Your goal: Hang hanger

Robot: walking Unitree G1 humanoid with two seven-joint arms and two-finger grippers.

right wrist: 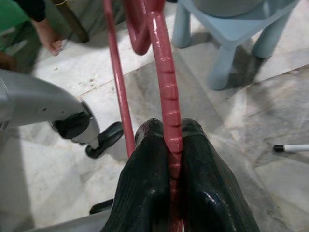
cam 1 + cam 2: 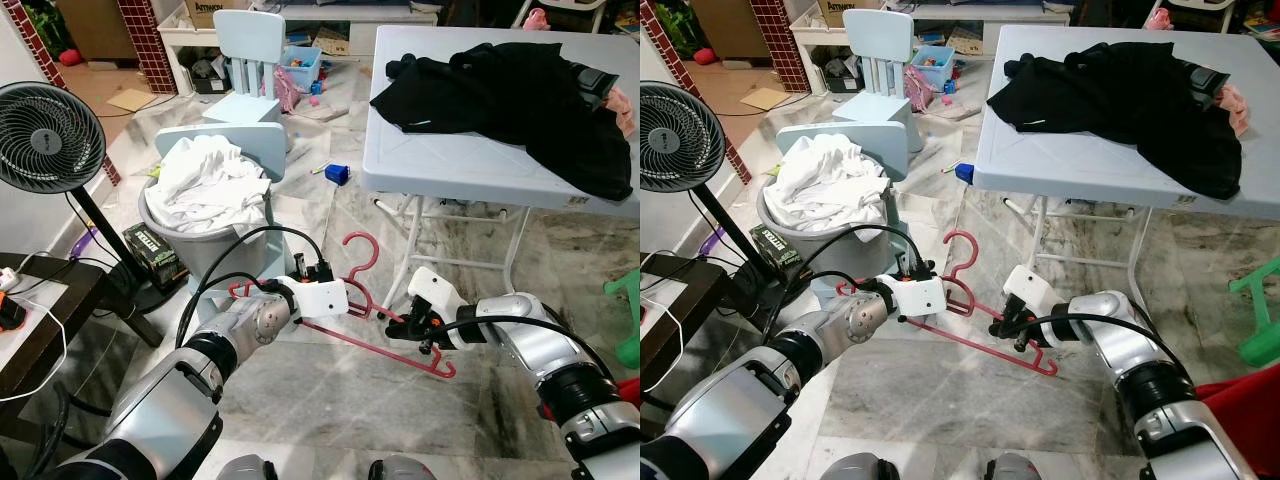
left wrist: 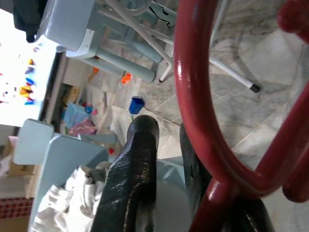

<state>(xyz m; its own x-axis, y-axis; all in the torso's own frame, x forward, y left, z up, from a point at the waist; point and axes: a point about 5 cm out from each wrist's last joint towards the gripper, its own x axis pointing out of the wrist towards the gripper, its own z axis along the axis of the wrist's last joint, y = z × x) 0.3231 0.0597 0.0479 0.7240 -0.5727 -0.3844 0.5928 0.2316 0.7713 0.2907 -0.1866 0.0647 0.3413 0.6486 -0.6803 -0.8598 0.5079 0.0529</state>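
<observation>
A red plastic hanger (image 2: 400, 345) hangs tilted a little above the marble floor, held between my two grippers. My left gripper (image 2: 342, 300) is at the hanger's left shoulder. In the left wrist view its fingers (image 3: 140, 159) stand close together, with the red shoulder (image 3: 212, 193) pressed against one of them. My right gripper (image 2: 412, 328) is shut on the hanger's right shoulder. In the right wrist view the ribbed red arm (image 1: 166, 72) runs straight out from between the two pads (image 1: 145, 159).
A light blue folding table (image 2: 450, 170) with black clothes (image 2: 520, 90) stands ahead on the right. A grey basket (image 2: 180, 235) of white laundry and a blue chair (image 2: 250, 60) stand on the left, beside a fan (image 2: 45, 135). A dark side table (image 2: 40, 310) is near left.
</observation>
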